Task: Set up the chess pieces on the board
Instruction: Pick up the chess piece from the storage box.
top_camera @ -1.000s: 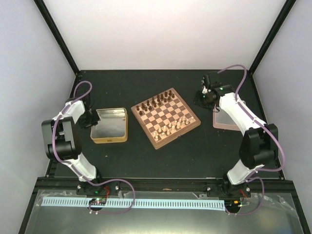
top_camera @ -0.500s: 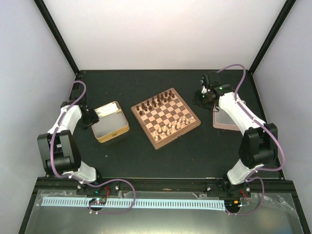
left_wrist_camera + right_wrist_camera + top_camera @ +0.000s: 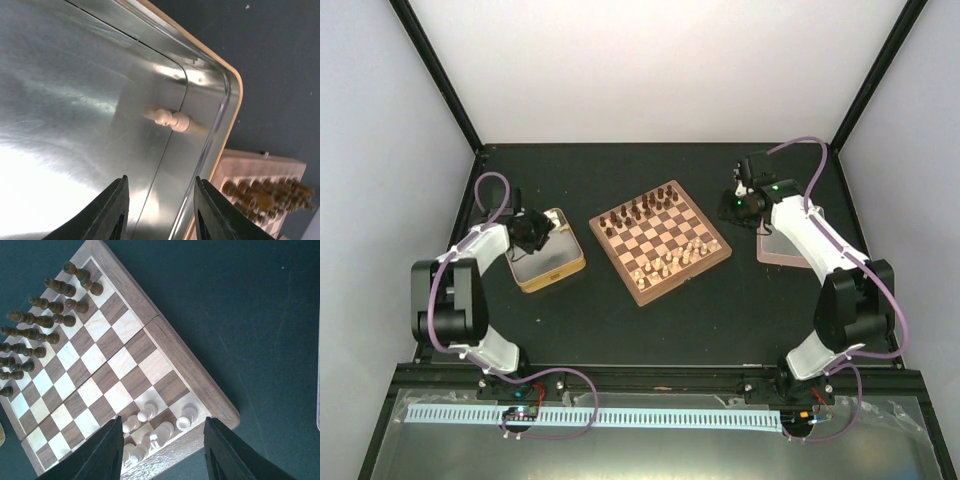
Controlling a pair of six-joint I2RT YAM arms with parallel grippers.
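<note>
Wooden board (image 3: 661, 243): centre of the dark table (image 3: 620, 320), turned at an angle, checkered squares, reddish rim.
dark pieces (image 3: 635, 212): upright in two rows along the board's far-left side.
pale pieces (image 3: 676, 259): upright, bunched along the near-right side; the top view is too small to tell exact squares.
metal tray (image 3: 548, 258): left of the board and apart from it, tan rim, shiny floor.
stray pale piece (image 3: 172, 120): on its side inside the metal tray, at the bend where the floor meets the wall nearest the board.
left gripper (image 3: 160, 210): over the metal tray, jaws spread, nothing between them; its fingers (image 3: 112, 212) point toward the stray pale piece, clear of it.
right gripper (image 3: 165, 455): above the table off the board's far-right edge, jaws spread, holding nothing; its wrist view looks down on the board, with the pale pieces closest to the fingers.
pinkish tray (image 3: 772, 250): right of the board, partly under the right arm; cannot tell what is in it.
</note>
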